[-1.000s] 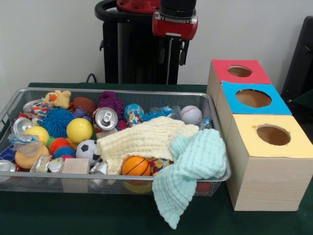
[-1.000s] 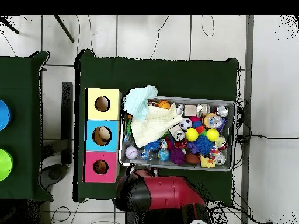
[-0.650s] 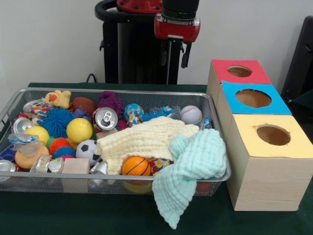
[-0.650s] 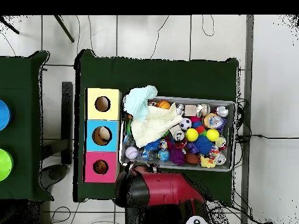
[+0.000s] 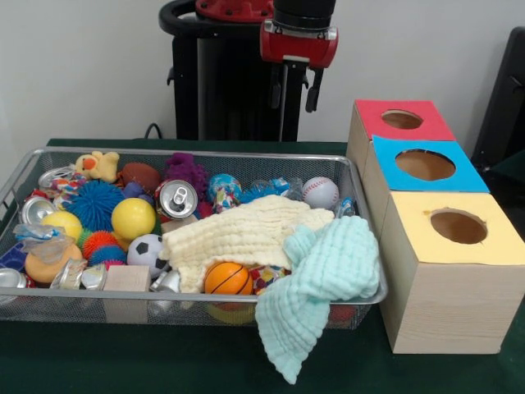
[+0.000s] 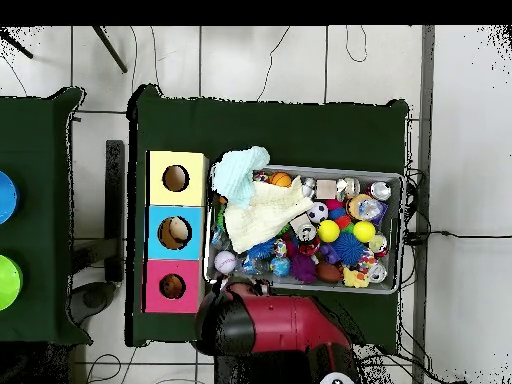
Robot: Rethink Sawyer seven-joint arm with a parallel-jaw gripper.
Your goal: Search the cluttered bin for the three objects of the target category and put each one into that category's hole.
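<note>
The wire bin [image 5: 197, 153] is packed with toys: a yellow ball [image 5: 133, 218], a soccer ball [image 5: 148, 253], a small basketball [image 5: 227, 279], a baseball [image 5: 320, 193], spiky balls and several cans such as the upright can [image 5: 178, 199]. A cream cloth [image 5: 246, 230] covers the bin's middle. A mint cloth [image 5: 328, 279] hangs over its front rim. My gripper [image 5: 293, 92] hangs open and empty high above the bin's far edge, touching nothing. In the overhead view the red arm [image 6: 270, 325] hides the gripper beside the bin [image 6: 402, 200].
Three wooden boxes stand in a row right of the bin, each with a round hole on top: red [image 5: 369, 115], blue [image 5: 472, 176] and yellow [image 5: 500, 242]. From above they are the yellow [image 6: 195, 178], blue [image 6: 195, 232] and pink [image 6: 195, 286] boxes.
My gripper has shifted slightly right in the front view. The bin's contents have not moved.
</note>
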